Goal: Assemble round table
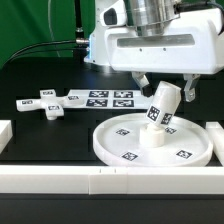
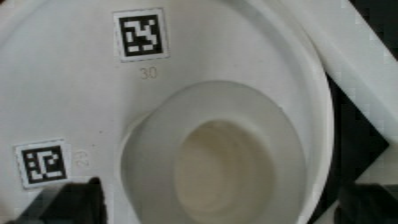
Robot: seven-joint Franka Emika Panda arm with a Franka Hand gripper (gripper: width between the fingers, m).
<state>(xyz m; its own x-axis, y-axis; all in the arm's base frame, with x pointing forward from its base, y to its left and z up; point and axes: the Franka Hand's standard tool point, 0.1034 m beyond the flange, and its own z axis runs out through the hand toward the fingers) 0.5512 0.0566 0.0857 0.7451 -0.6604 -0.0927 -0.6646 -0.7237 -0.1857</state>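
The large rimmed round disc (image 1: 125,152) lies on the black table, tags facing up. The short cylinder leg (image 1: 160,118) stands at its middle, leaning a little toward the exterior view's right. My gripper (image 1: 166,90) hangs right over the leg's top, open, with one finger on each side of it. In the wrist view I look down into the leg's hollow end (image 2: 222,160), with the disc (image 2: 89,90) and two of its tags behind it. The flat cross-shaped piece (image 1: 45,103) lies apart at the exterior view's left.
The marker board (image 1: 110,98) lies flat behind the disc. Long white border rails (image 1: 60,180) run along the front, with short end blocks (image 1: 4,132) at the left and right (image 1: 216,135). A green backdrop stands behind the arm.
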